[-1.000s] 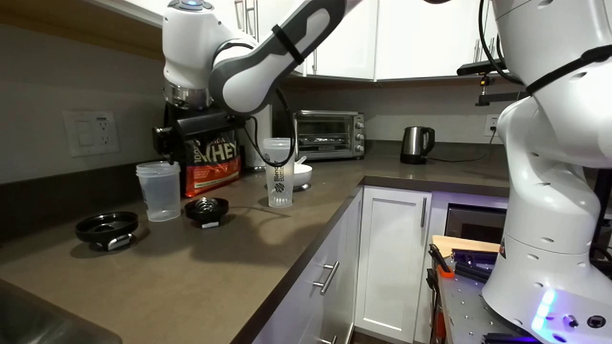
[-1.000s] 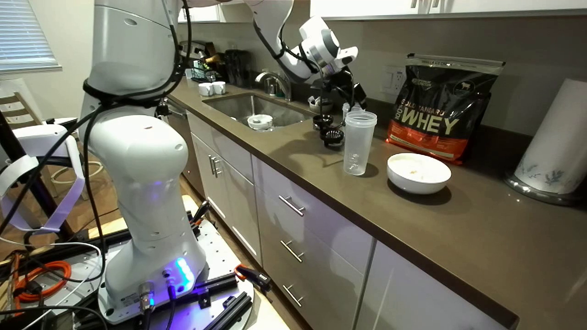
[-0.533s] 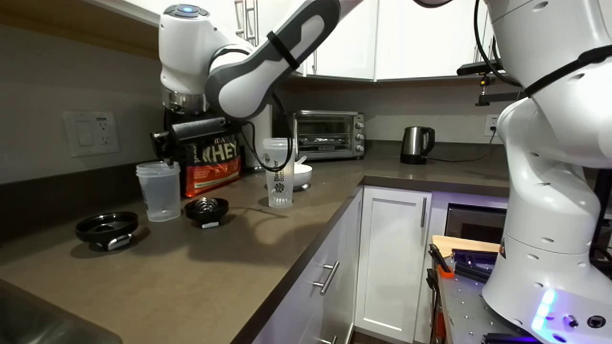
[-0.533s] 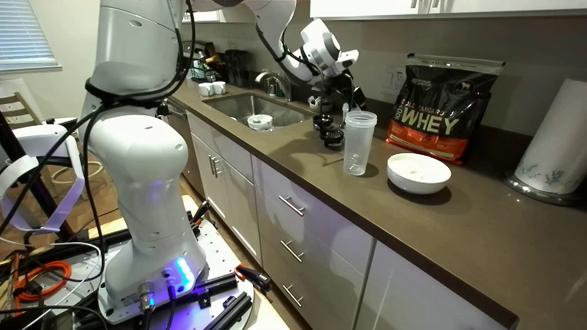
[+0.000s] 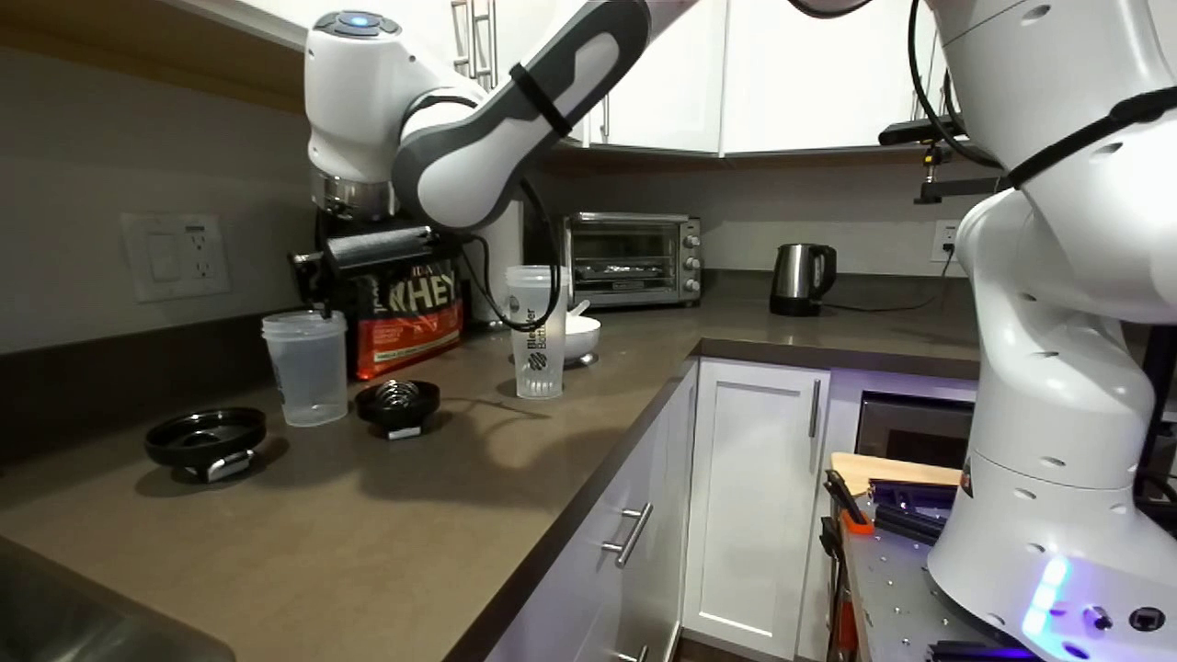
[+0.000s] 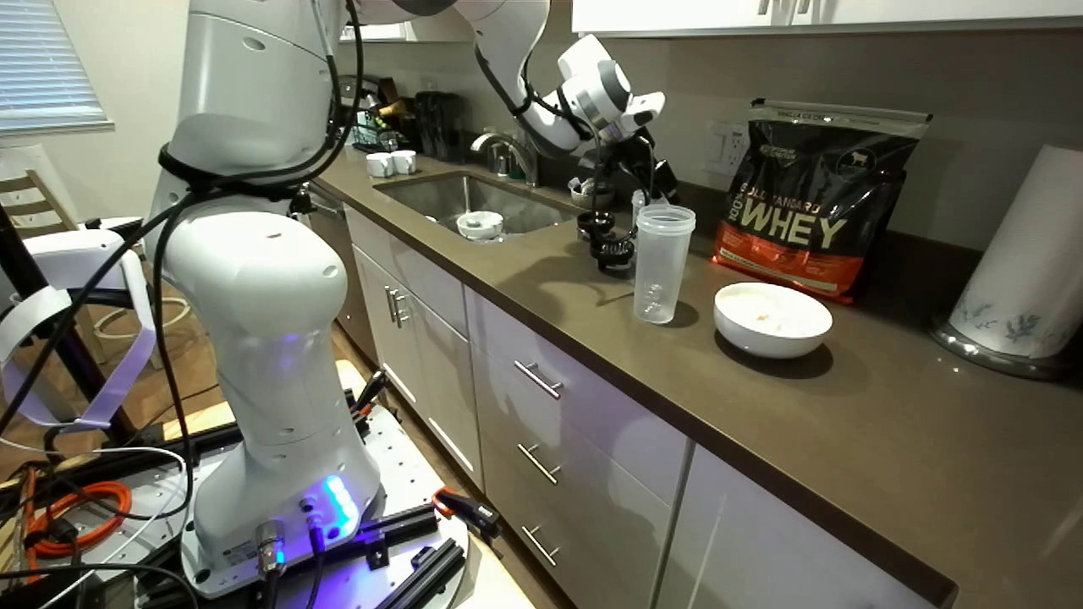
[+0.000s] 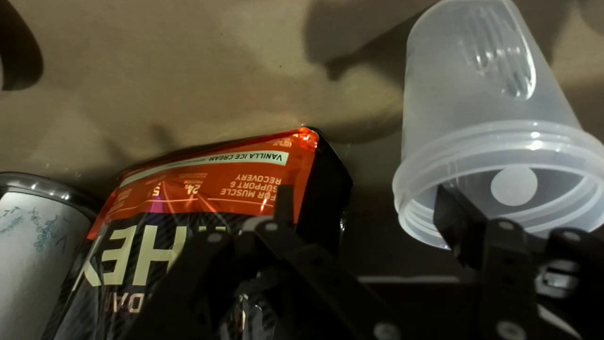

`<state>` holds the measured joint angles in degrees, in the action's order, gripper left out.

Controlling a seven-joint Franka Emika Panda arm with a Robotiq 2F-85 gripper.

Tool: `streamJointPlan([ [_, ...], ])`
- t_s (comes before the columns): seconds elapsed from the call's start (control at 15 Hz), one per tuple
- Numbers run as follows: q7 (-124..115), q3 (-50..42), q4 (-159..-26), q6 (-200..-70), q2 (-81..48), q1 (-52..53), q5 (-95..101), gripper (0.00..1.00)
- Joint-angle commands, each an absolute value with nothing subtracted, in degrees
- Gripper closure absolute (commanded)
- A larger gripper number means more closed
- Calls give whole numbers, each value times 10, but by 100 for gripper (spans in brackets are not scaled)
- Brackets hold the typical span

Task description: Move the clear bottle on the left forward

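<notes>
The clear bottle (image 5: 308, 372) is a wide, lidless, translucent tumbler standing upright on the counter, left of the black bag in an exterior view. In an exterior view it is mostly hidden behind a narrower bottle (image 6: 663, 266). In the wrist view the clear bottle (image 7: 481, 94) is at the upper right, its mouth toward the camera. My gripper (image 7: 365, 200) is open, with nothing between its fingers. One finger (image 7: 457, 217) overlaps the bottle's mouth; whether it is inside or just above I cannot tell. The other finger (image 7: 284, 205) is in front of the black whey bag (image 7: 151, 226).
The whey bag (image 5: 409, 317) stands close beside the clear bottle. Two black lids (image 5: 207, 439) (image 5: 397, 405) lie on the counter near it. A white bowl (image 6: 772, 321) and a paper towel roll (image 6: 1024, 254) are farther along. The wall is close behind.
My wrist and gripper have moved slightly down and toward the left in an exterior view, with almost no motion in the last half second. The clear bottle has not moved.
</notes>
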<state>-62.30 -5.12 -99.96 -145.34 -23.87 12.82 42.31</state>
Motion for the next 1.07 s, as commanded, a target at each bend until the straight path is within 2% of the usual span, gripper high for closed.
streamJointPlan([
  [0.0,-643,-57,-991,-1470,-246,132,430,39],
  [0.4,-653,-57,-993,-1475,-248,132,428,34],
  [0.53,-657,-56,-993,-1478,-250,133,427,37],
  [0.6,-658,-56,-993,-1480,-251,133,426,41],
  [0.73,-660,-56,-992,-1484,-254,134,426,64],
  [0.8,-661,-57,-992,-1484,-254,134,426,72],
  [0.93,-661,-57,-992,-1485,-255,135,426,85],
  [1.0,-661,-57,-993,-1486,-254,135,425,88],
])
